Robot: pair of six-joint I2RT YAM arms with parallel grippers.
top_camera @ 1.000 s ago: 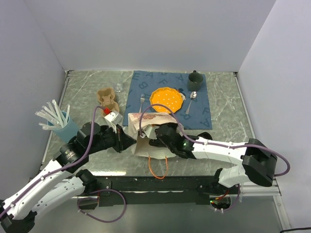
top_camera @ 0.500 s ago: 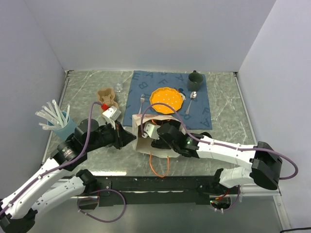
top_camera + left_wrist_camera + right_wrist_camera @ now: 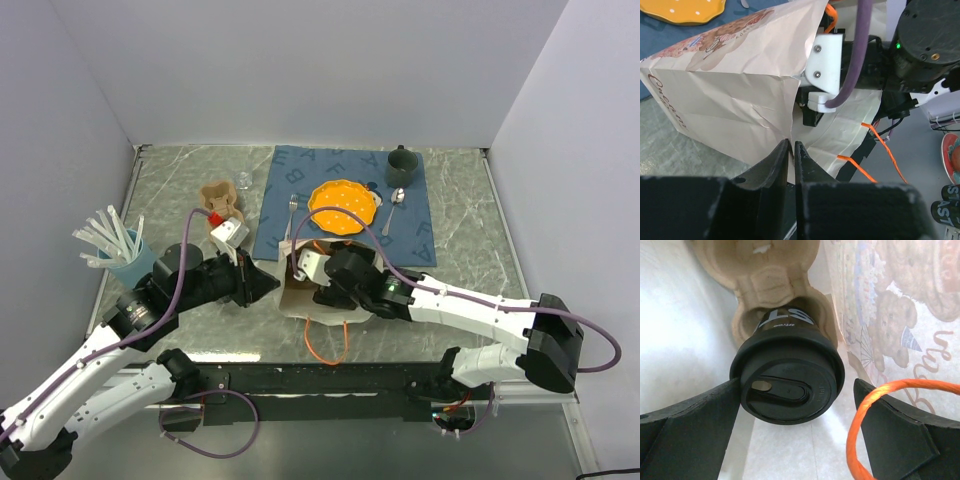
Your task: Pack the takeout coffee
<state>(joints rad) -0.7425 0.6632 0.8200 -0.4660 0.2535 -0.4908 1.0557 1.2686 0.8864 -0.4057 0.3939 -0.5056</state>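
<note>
Right wrist view: we watch the right gripper (image 3: 790,396) spring wide off the takeout coffee (image 3: 787,382), which is now seated in the cardboard carrier (image 3: 765,270) inside the paper bag (image 3: 725,110), while the left gripper (image 3: 791,150) pinches its left edge, so the drop looks done.

From above, your right gripper (image 3: 797,385) shows in the bag's mouth, but the cup (image 3: 787,375) between its fingers is hidden. In that wrist's view the cup's lower half is sunk out of sight in the carrier (image 3: 765,270) beyond the fingers. At your left gripper's (image 3: 791,145) tips, the bag's paper edge is pinched.
</note>
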